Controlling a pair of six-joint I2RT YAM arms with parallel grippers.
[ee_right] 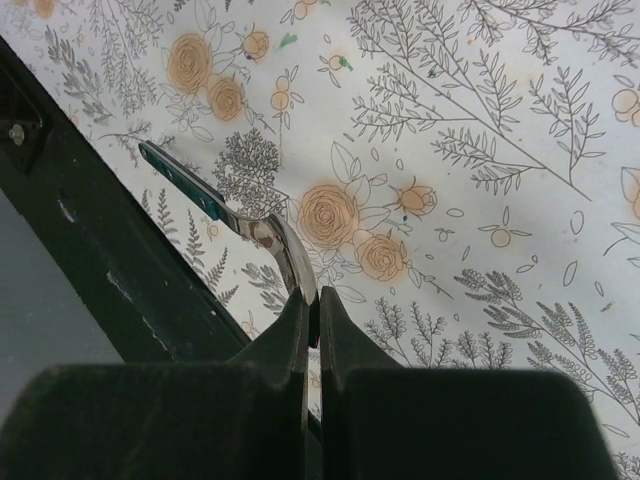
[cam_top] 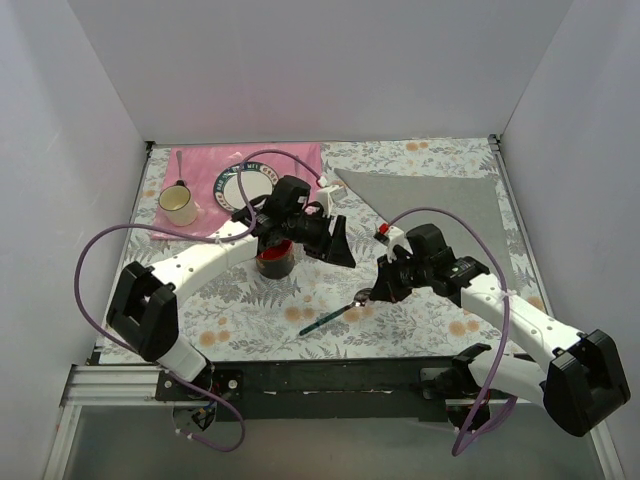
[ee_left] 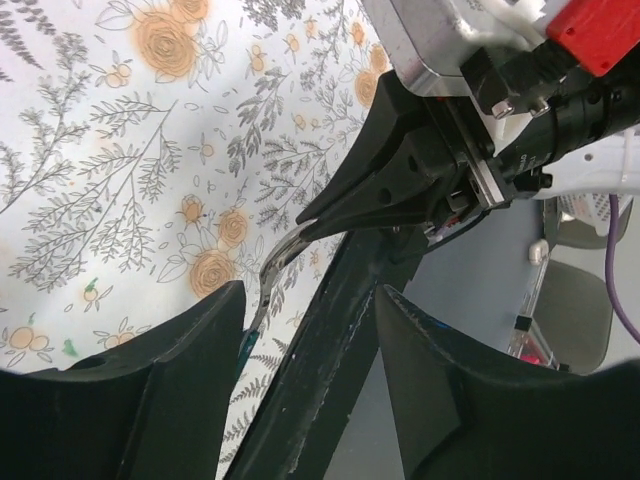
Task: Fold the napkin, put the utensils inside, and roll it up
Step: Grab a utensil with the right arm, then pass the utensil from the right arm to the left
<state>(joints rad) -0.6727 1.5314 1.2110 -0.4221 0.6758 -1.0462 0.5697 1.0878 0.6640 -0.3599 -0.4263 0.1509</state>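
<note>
Utensil (ee_right: 232, 218) sits low centre of top view on floral cloth (cam_top: 250, 310), my right gripper (ee_right: 312, 300) pinched shut on its silver head: light, stiff, slick metal, likely to pivot, so I'd grip nearer the green handle; left gripper (ee_left: 310, 295) half-open, empty; napkin (cam_top: 430, 200) upper right.

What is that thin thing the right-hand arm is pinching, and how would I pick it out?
Start at the flowered tablecloth, near its front edge between the two arms. A slim utensil slants there, its silver head pinched in the shut right gripper. Its dark green handle sets it apart from the utensil lying behind the cream mug.
</note>
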